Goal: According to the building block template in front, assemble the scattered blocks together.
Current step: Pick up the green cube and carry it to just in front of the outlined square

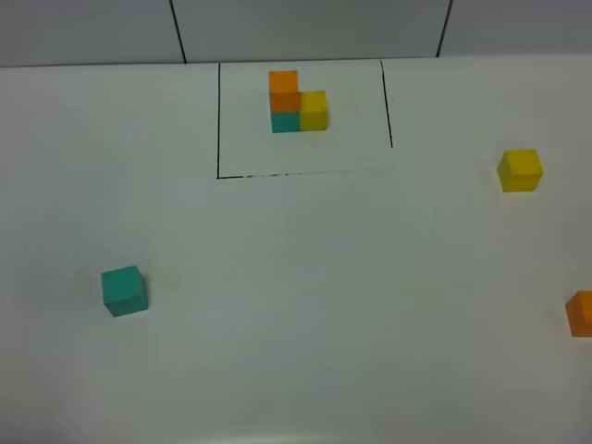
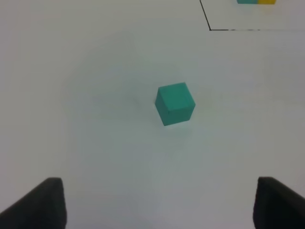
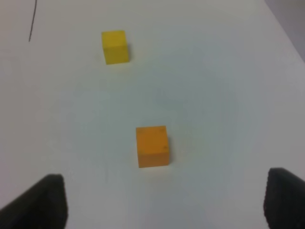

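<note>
We see the left gripper [image 2: 159, 205] wide open before the teal cube [image 1: 124, 290] at near left, the right gripper [image 3: 162, 202] wide before the orange cube [image 1: 580, 313] at far right, and closing off-square could skid that turned teal cube away.

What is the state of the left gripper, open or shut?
Open. The left gripper shows its two fingers far apart with nothing between them; the teal cube lies ahead, untouched.
</note>
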Available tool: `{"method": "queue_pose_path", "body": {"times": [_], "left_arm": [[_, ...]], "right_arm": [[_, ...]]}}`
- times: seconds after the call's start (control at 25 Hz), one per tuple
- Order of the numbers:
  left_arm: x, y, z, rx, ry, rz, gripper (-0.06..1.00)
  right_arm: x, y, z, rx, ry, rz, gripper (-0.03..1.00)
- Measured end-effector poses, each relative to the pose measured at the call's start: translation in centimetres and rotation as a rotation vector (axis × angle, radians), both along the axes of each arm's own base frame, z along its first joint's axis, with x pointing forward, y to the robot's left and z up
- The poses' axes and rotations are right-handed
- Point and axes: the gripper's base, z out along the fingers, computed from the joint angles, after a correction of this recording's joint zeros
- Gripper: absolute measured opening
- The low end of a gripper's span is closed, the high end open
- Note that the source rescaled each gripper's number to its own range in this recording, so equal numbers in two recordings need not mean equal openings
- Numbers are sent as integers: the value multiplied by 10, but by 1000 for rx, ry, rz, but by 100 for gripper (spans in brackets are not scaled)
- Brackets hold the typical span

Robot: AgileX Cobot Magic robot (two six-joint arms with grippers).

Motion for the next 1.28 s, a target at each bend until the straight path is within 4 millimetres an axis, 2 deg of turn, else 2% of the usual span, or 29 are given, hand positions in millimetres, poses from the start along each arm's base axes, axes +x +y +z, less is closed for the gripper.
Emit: {"method": "queue_pose_path", "body": {"times": [0.2, 0.28, 0.44, 0.64, 0.84, 0.96, 1.12, 1.28], "left_arm": [[12, 3, 13, 20, -44, 23, 82], [23, 3, 19, 20, -57, 28, 82], [58, 3, 21, 15, 40, 35, 82], [105, -2, 8, -60, 235, 34, 82], [146, -5, -20, -77, 463, 34, 82], [166, -6, -28, -90, 565, 37, 82], [190, -7, -27, -94, 620, 37, 82], [203, -13, -33, -121, 669, 27, 82]], "right_arm": [[0, 0, 0, 0, 0, 0, 69], [0, 0, 0, 0, 0, 0, 69], [0, 0, 0, 1, 0, 1, 69], [0, 0, 0, 1, 0, 1, 69], [0, 0, 0, 4, -1, 0, 69], [0, 0, 0, 5, -1, 0, 69], [0, 0, 0, 8, -1, -1, 69], [0, 0, 0, 8, -1, -2, 69]]}}
